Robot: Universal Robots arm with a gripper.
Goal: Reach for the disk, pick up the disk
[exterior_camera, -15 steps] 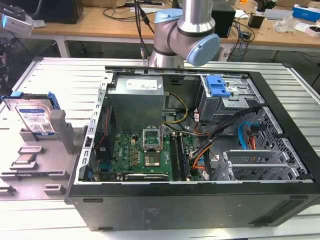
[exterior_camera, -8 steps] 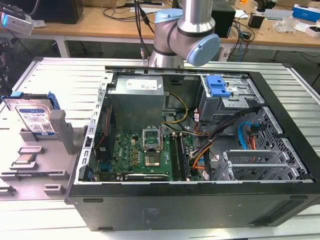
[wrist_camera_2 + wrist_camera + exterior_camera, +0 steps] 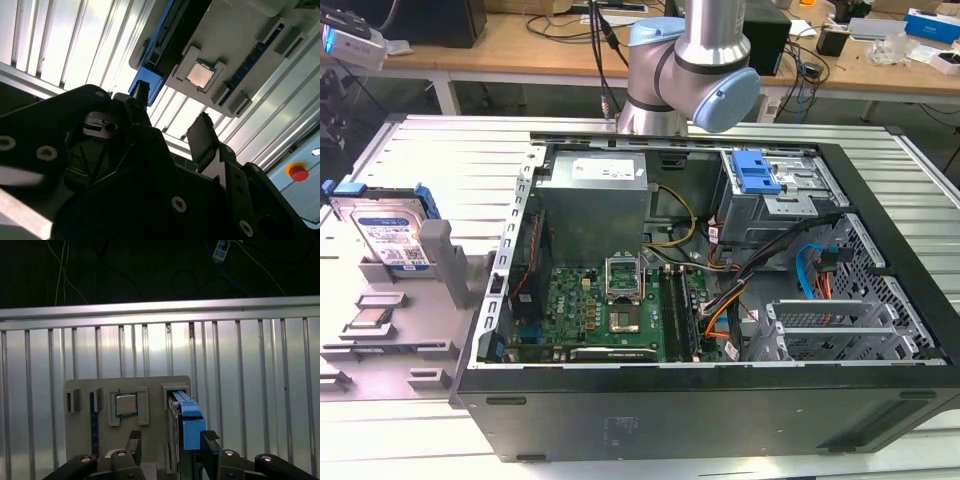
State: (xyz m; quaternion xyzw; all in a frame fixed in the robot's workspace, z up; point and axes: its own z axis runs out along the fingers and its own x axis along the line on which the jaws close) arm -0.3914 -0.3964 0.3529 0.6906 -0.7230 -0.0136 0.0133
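The disk (image 3: pixel 386 227) stands on edge in a slot of the grey holder (image 3: pixel 438 262), on the exterior view's left beside the open computer case. It is silver-grey with a white-and-blue label and blue rails. In the first wrist view the disk (image 3: pixel 186 421) is seen edge-on with its blue rail facing the camera, and my gripper (image 3: pixel 171 444) hangs above it, open, one finger on each side of the disk's line. In the second wrist view the disk (image 3: pixel 167 32) lies beyond the open gripper (image 3: pixel 172 116). Nothing is held between the fingers (image 3: pixel 202 139).
A small square processor chip (image 3: pixel 126 404) sits in a pocket of the holder beside the disk. The open computer case (image 3: pixel 720 300) takes up the middle of the ribbed metal table (image 3: pixel 440 160). A red button (image 3: pixel 298 171) shows at the table's side. Benches with cables stand behind.
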